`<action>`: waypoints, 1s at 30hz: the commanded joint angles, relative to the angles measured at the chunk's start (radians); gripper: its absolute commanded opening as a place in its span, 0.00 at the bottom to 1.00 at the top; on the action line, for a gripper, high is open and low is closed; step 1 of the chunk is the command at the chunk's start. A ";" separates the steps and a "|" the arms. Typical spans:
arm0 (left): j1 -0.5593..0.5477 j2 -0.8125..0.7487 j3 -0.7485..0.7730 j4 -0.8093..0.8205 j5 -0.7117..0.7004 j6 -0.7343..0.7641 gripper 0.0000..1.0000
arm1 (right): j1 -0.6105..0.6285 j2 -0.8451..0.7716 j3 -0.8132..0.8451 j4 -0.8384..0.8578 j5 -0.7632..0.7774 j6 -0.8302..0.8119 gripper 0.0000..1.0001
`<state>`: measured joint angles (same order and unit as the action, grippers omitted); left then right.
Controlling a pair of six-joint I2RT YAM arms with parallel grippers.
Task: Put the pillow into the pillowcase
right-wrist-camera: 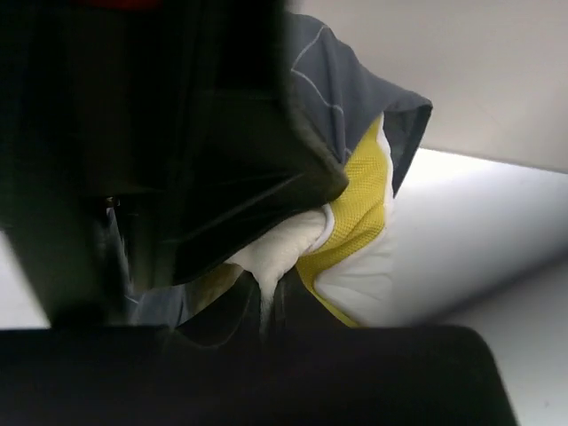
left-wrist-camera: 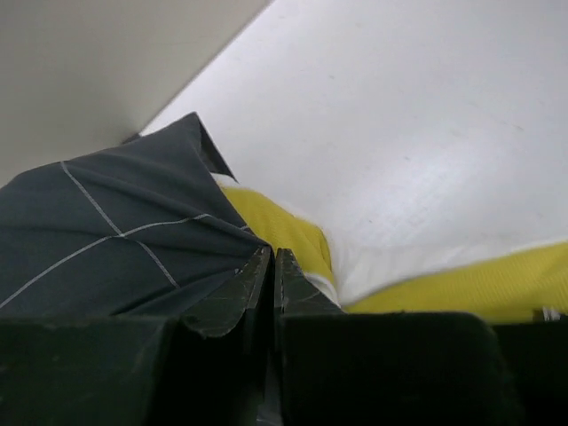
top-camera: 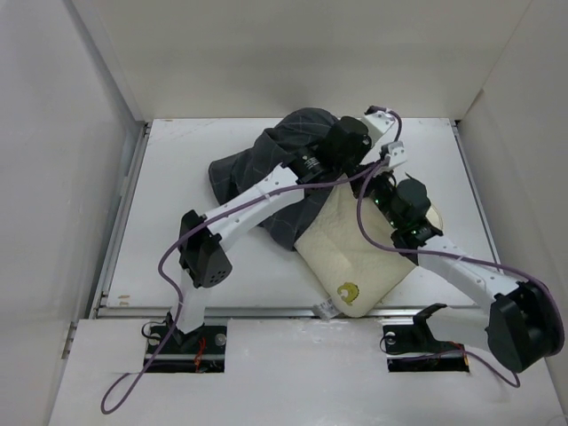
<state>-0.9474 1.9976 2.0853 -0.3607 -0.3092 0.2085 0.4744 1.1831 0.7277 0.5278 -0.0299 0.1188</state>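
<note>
The dark grey grid-patterned pillowcase (top-camera: 284, 155) lies bunched at the back middle of the table, covering the far end of the cream-yellow pillow (top-camera: 355, 257). The pillow's near corner, with a yellow mark, points at the front edge. My left gripper (top-camera: 388, 142) reaches over the pillowcase; in its wrist view the jaws (left-wrist-camera: 272, 259) are pressed together where the pillowcase (left-wrist-camera: 115, 240) hem gathers, beside the pillow's yellow band (left-wrist-camera: 288, 229). My right gripper (top-camera: 380, 182) is shut on a pinch of cream pillow fabric (right-wrist-camera: 284, 244) just under the pillowcase's edge (right-wrist-camera: 355, 71).
White walls enclose the white table (top-camera: 195, 257) on the left, back and right. A purple cable loops from the left arm across the pillow. The table's front edge runs just below the pillow's near corner.
</note>
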 commanded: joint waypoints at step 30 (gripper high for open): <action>0.144 0.099 0.223 -0.038 0.493 -0.282 0.00 | -0.026 -0.016 -0.091 0.575 -0.236 0.289 0.00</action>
<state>-0.7601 2.1700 2.3127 -0.4370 0.1219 -0.0704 0.4225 1.1603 0.5243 0.8658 -0.2127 0.4004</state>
